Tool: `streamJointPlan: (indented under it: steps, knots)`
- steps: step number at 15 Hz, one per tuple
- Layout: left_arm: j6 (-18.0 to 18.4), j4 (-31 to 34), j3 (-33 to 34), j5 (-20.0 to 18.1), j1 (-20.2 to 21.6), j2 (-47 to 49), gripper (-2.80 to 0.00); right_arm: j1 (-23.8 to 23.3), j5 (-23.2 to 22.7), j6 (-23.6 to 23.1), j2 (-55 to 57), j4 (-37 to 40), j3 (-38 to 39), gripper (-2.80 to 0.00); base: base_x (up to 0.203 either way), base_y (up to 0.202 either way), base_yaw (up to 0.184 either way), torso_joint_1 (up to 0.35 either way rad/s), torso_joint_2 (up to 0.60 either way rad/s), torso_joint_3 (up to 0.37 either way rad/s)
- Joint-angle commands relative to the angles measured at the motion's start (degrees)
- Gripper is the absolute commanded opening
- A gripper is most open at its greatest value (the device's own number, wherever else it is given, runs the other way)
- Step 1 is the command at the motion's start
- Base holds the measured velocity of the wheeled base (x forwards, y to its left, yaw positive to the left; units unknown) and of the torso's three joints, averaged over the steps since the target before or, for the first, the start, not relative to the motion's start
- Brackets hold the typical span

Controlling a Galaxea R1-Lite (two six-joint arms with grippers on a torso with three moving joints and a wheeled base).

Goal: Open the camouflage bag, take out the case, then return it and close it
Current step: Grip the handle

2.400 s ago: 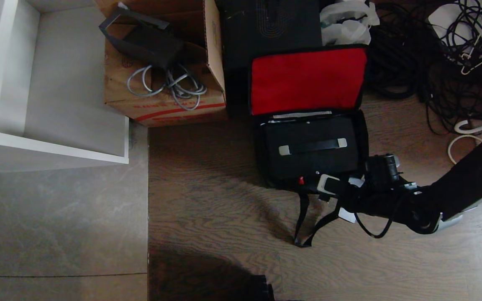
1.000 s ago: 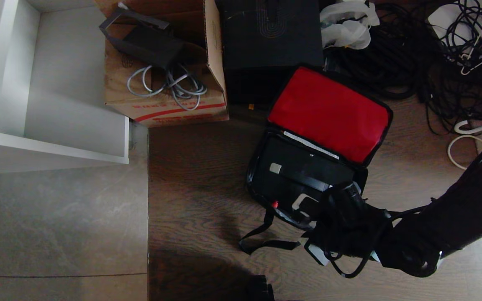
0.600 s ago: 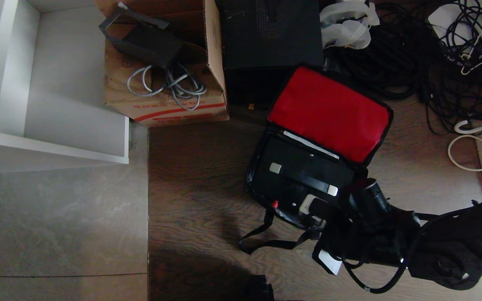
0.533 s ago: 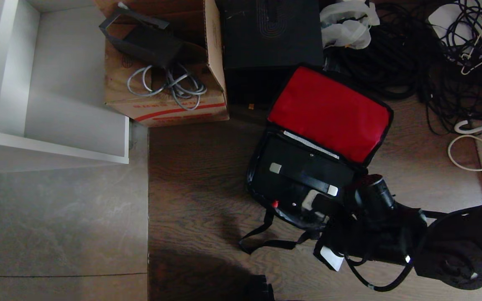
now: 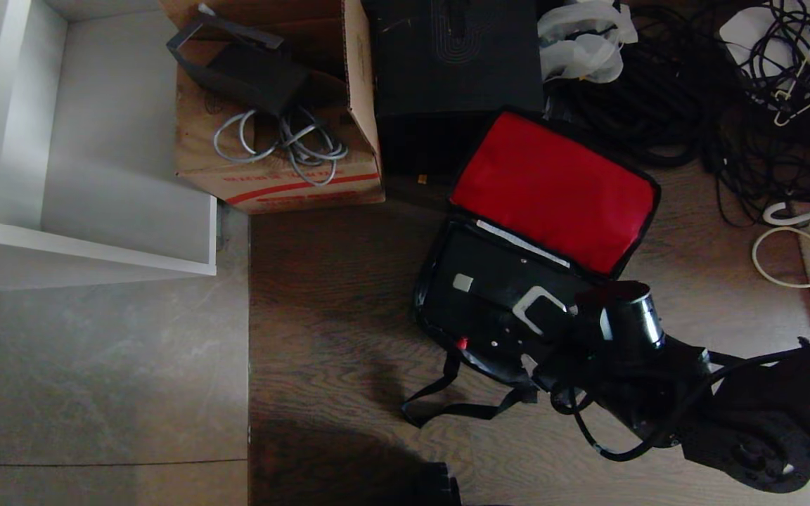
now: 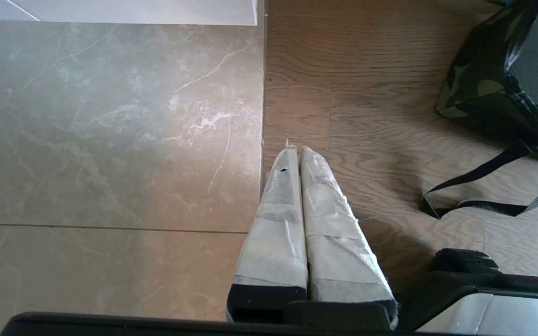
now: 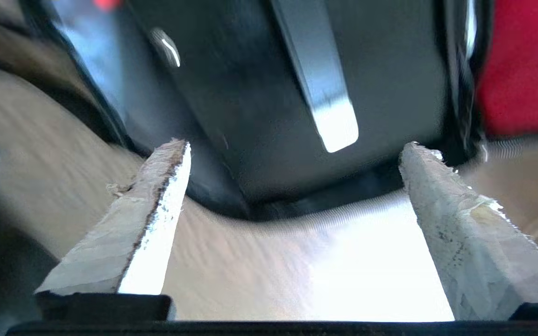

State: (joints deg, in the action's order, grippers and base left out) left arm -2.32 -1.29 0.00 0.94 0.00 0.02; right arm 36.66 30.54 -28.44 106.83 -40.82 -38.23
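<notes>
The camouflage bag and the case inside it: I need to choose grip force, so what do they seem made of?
The camouflage bag looks like soft woven fabric, its wall sagging, with matte red cloth lining. The case looks rigid, probably plastic, with smooth matte faces; its handle's silver end bracket looks metallic.

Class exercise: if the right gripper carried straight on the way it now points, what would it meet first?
Most likely the case in the open camouflage bag. The right gripper, jaws wide open, points at the case's near end by the handle's silver bracket. Depth is unclear.
</notes>
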Motion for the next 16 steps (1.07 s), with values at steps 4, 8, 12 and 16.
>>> streamJointPlan:
  steps: [4,8,12,16]
  knots:
    - [-0.1,0.0,0.6,0.0,0.0,0.0,-2.8,2.2,5.5,-5.8,7.6,-10.6,-0.6,0.0,0.0,0.0,0.0,0.0,0.0,0.0]
    - [-0.1,0.0,0.6,0.0,0.0,0.0,-2.8,2.4,11.8,-15.2,12.1,-20.0,-1.6,0.0,0.0,0.0,0.0,0.0,0.0,0.0]
    - [0.0,0.0,0.6,0.0,0.0,0.0,-2.8,2.3,13.2,-21.2,15.1,-25.9,-3.7,0.0,0.0,0.0,0.0,0.0,0.0,0.0]
    - [-0.1,0.0,0.6,0.0,0.0,0.0,-2.8,2.3,13.4,-23.1,12.0,-26.9,-1.8,0.0,0.0,0.0,0.0,0.0,0.0,0.0]
